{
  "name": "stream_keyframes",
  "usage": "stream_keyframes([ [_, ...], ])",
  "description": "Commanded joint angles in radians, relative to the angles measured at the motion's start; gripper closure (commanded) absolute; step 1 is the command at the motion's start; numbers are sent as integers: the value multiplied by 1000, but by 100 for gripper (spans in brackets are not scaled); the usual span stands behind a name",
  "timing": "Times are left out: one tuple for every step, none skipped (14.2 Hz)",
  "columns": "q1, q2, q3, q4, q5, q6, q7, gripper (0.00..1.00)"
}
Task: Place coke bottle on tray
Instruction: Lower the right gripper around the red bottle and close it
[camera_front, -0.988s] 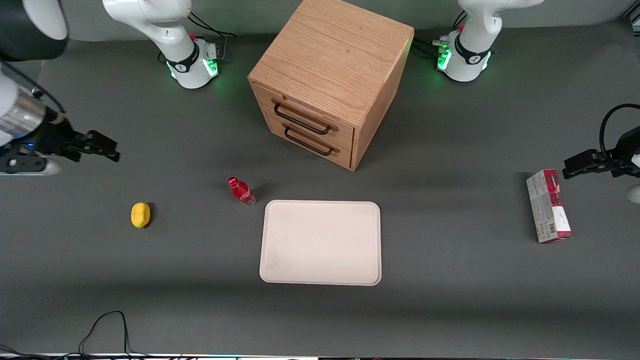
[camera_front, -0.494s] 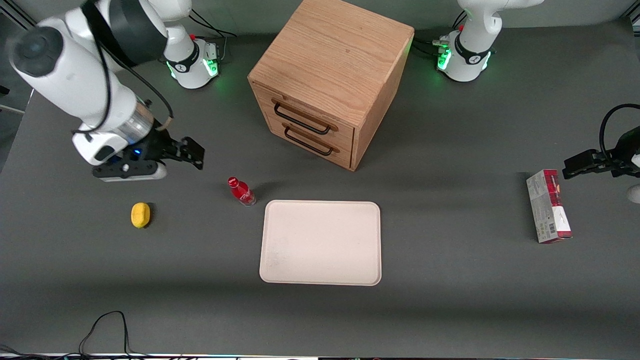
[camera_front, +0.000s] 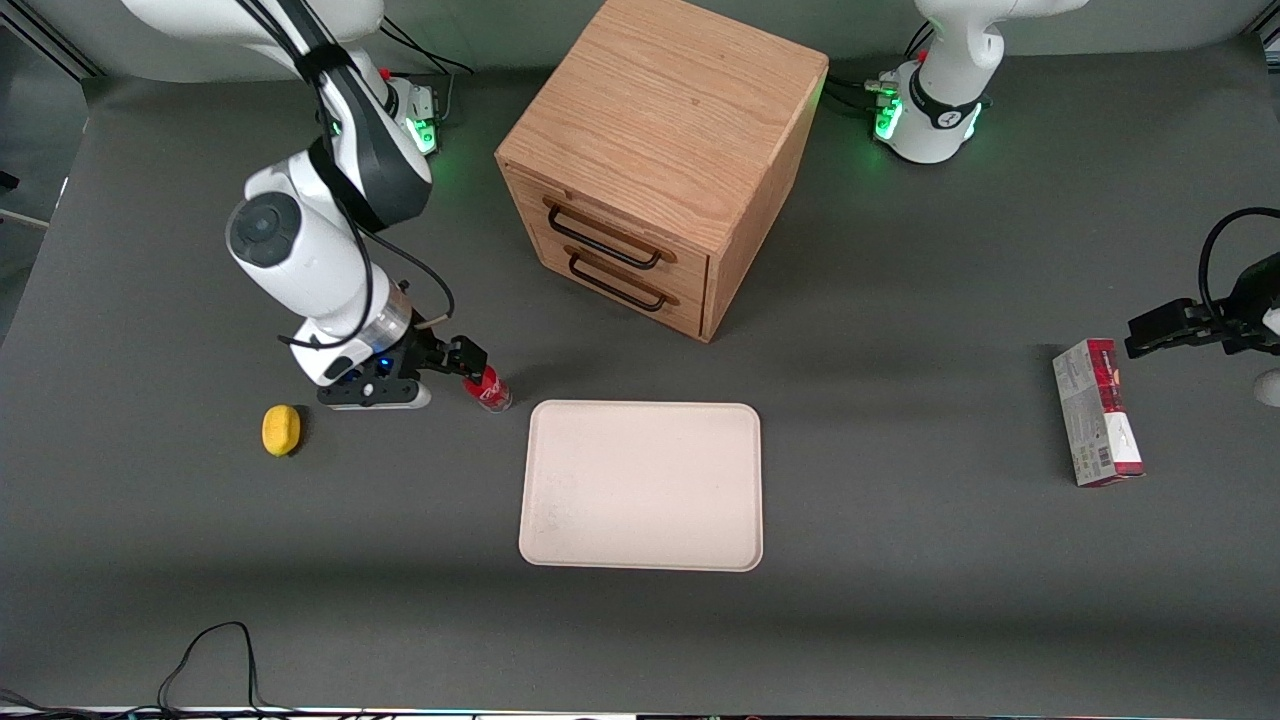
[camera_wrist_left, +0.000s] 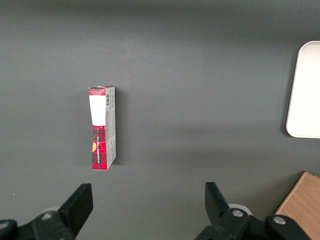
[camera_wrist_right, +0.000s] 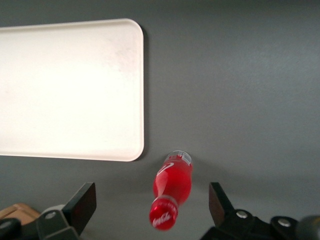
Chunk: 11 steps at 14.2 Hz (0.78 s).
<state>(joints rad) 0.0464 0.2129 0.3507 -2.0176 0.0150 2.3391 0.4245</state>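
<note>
Coke bottle (camera_wrist_right: 171, 189) upright beside tray (camera_wrist_right: 70, 90), below wide-spread fingers of gripper (camera_wrist_right: 150, 205), ungripped.

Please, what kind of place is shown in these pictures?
Probably a robotics lab bench: a dark table with staged props, a wooden drawer cabinet, a tray, a lemon. The gripper hangs open above the coke bottle.

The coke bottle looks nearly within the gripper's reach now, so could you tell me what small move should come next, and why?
Probably lower further and shut on the neck. The coke bottle stands upright on the table beside the tray, its cap below the open fingers of the gripper, which do not yet touch it.
</note>
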Motion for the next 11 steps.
stream_keyframes([
  [17,25,4,-59,-82,84,57,0],
  [20,37,4,-65,-96,107,89,0],
  [26,46,5,-66,-104,109,94,0],
  [27,51,10,-66,-107,109,94,0],
  [29,56,11,-69,-109,109,94,0],
  [32,59,11,-78,-109,109,94,0],
  [33,57,13,-82,-110,109,92,1],
  [33,57,14,-82,-110,105,94,8],
  [33,57,14,-82,-110,100,92,22],
  [33,57,16,-82,-110,97,91,47],
  [33,57,16,-82,-112,82,91,67],
])
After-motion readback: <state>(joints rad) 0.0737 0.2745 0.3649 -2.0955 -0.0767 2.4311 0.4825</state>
